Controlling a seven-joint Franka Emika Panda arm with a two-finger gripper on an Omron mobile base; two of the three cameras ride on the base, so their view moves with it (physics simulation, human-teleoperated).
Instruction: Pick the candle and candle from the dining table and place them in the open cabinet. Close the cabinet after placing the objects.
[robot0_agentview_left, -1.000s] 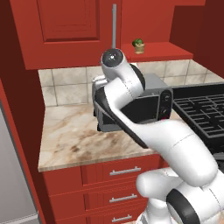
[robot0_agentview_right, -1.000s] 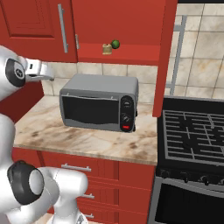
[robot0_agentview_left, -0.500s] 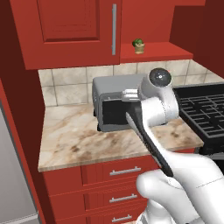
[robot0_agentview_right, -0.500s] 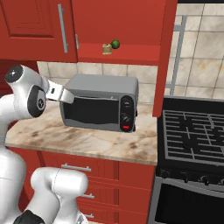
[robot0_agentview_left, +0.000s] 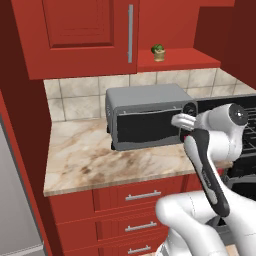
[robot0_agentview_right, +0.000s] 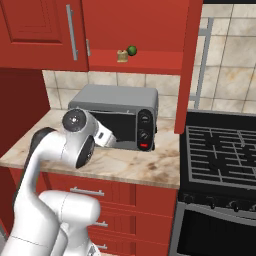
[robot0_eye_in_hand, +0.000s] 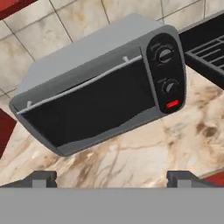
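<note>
A beige, brown-veined marble tabletop (robot0_agentview_left: 95, 160) runs along a tiled wall, with red drawers (robot0_agentview_left: 142, 196) with silver bar handles below it. The landmark is a grey toaster oven (robot0_agentview_left: 147, 116) standing at the back of the tabletop against the tiles, its dark glass door facing forward and its two knobs and a red button on its right end. To the oven's left the marble is bare out to the edge beside a tall red side panel (robot0_agentview_left: 25, 165); in front of the oven a strip of bare marble reaches the tabletop's front edge. To the oven's right lies a black stove (robot0_agentview_right: 222, 150) with grates. Above the oven hangs a red wall cabinet (robot0_agentview_left: 82, 35) with a panelled door and a long upright silver handle (robot0_agentview_left: 130, 34); just right of that handle an open red shelf (robot0_agentview_left: 177, 62) carries a small olive-gold candle (robot0_agentview_left: 159, 53), with a round green thing just beside it in the right base view. The white arm (robot0_agentview_left: 215, 150) is folded in front of the oven's right end, its hand aimed at the oven. The fingers (robot0_eye_in_hand: 111, 178) stand spread as wide as they go and hold nothing, their two tips over the marble, just short of the oven door
</note>
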